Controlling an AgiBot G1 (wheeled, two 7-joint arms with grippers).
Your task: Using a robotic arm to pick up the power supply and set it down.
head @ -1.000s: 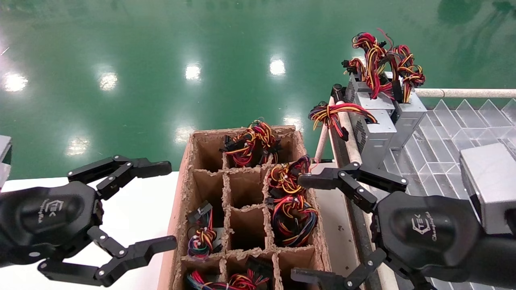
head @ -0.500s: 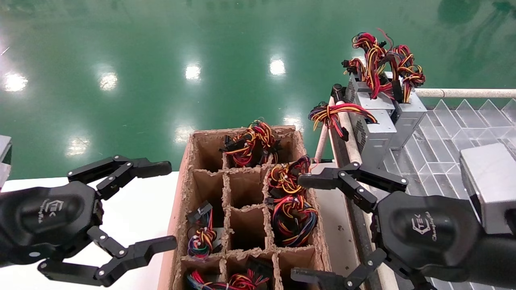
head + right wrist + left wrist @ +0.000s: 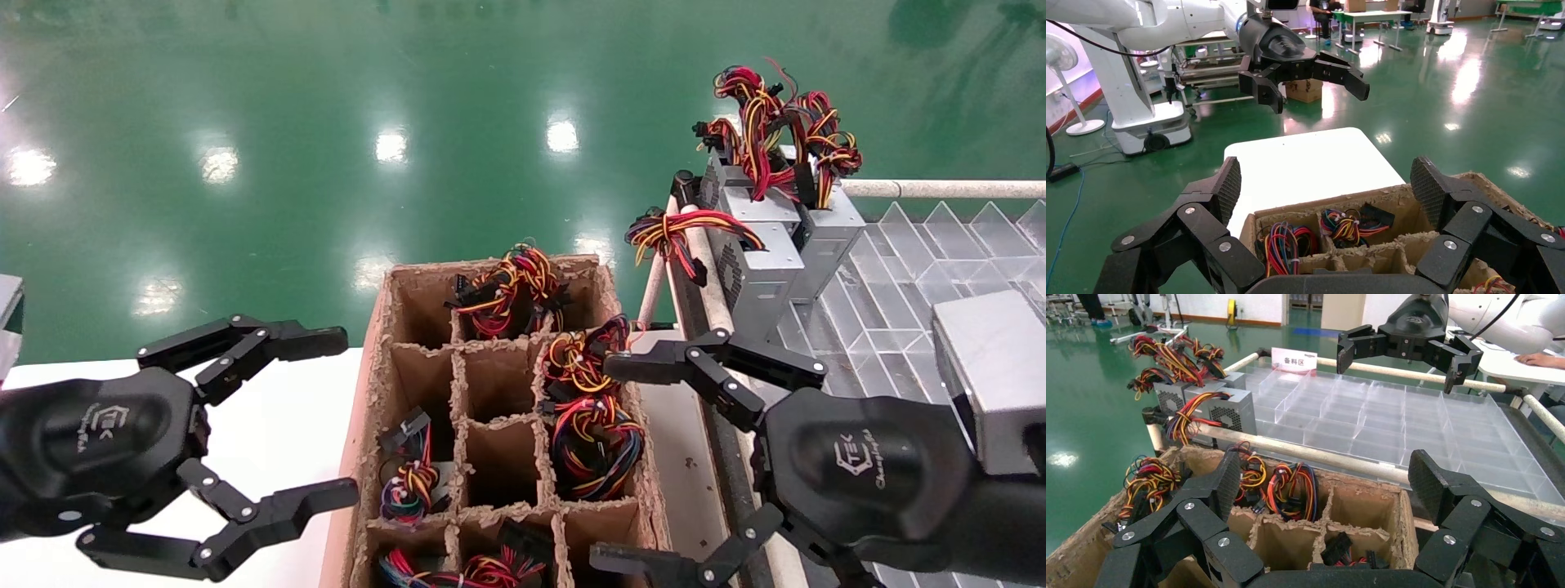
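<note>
The power supply (image 3: 756,273) is a grey box with a diamond vent patch. It stands at the far left corner of the clear tray, and its wire bundle (image 3: 674,231) hangs over the rail; it also shows in the left wrist view (image 3: 1229,413). My right gripper (image 3: 605,464) hovers open and empty, nearer than the power supply, above the right edge of the cardboard box. My left gripper (image 3: 343,412) hangs open and empty over the white table (image 3: 278,425). In its own view each gripper (image 3: 1327,478) (image 3: 1327,180) holds nothing between its pads.
The divided cardboard box (image 3: 384,343) holds several wire bundles in its cells. Two more grey boxes (image 3: 821,229) with tall wire bundles stand behind the power supply. The clear compartment tray (image 3: 899,278) has a tube rail (image 3: 711,286) on its left. Green floor lies beyond.
</note>
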